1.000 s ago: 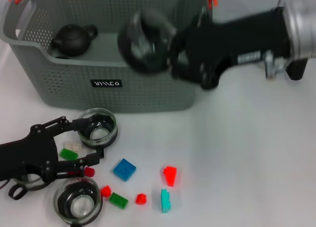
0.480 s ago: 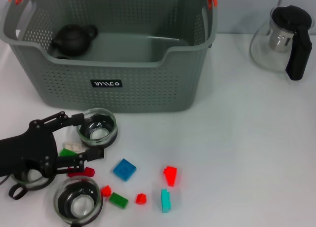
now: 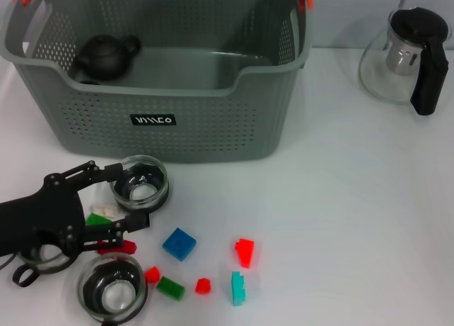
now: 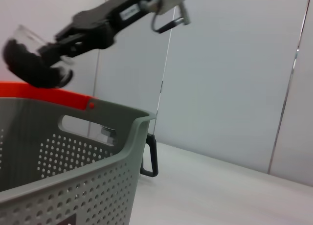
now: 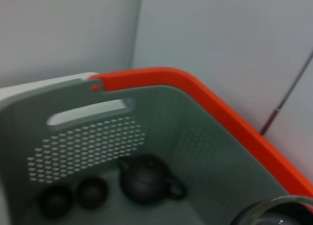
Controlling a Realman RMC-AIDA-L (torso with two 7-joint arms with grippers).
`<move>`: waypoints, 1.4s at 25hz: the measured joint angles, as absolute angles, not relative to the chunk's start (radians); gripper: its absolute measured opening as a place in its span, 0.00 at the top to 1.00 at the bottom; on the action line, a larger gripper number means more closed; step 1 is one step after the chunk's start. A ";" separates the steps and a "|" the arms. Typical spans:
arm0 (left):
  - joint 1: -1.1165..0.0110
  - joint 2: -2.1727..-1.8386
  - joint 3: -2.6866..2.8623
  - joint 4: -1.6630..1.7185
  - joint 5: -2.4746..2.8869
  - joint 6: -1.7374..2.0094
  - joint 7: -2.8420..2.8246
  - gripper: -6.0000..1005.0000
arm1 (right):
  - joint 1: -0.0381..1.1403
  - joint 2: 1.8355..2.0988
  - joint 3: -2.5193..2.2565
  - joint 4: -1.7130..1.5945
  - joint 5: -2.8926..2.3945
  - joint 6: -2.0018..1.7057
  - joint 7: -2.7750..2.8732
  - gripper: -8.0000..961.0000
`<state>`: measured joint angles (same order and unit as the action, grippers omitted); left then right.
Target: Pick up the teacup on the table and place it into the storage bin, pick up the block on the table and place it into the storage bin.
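Okay, right hand (image 4: 58,51) is up above the storage bin (image 3: 213,120), over its orange-trimmed far rim, clamped on a held teacup (image 4: 27,58) of clear glass; the cup's rim shows at the edge of the right wrist view (image 5: 276,210), over the bin's open inside. The bin is grey perforated plastic with cut-out handles, a dipped near rim and a black label, and sits at the back left of the white table (image 3: 355,198). Inside it, at the robot's left end, is a dark round teapot (image 3: 106,55) with two small dark cups (image 5: 78,195) beside it; the rest of the bin floor is bare. Left hand (image 3: 130,196) hovers above the table in front of the bin, fingers apart, gripping nothing, with a green block (image 3: 98,220) seen between them. The upper finger only overlaps the teacup by the bin (image 3: 140,182) in the head view. Nearest teacup (image 3: 111,289) is at the table's front edge. Scattered to the right of the left hand are a blue block (image 3: 179,243), a red block (image 3: 245,251), a teal block (image 3: 237,287) and small red and green ones. A broad stretch of table lies between these and the glass teapot (image 3: 397,57) with its black handle, far back right.
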<state>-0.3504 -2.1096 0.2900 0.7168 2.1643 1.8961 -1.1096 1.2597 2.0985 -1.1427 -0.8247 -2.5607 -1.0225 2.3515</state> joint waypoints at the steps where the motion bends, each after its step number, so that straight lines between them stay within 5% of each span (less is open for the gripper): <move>1: -0.353 -2.110 0.290 0.710 2.164 1.892 -1.109 0.07 | 1.266 2.099 -1.154 -0.791 -2.559 -0.979 2.348 0.93; 9: -0.351 -2.111 0.290 0.701 2.164 1.887 -1.109 0.07 | 1.323 2.101 -1.193 -0.500 -2.469 -0.716 2.276 0.93; 35: -0.361 -2.111 0.290 0.695 2.164 1.886 -1.108 0.07 | 1.328 2.109 -1.225 -0.334 -2.356 -0.643 2.154 0.93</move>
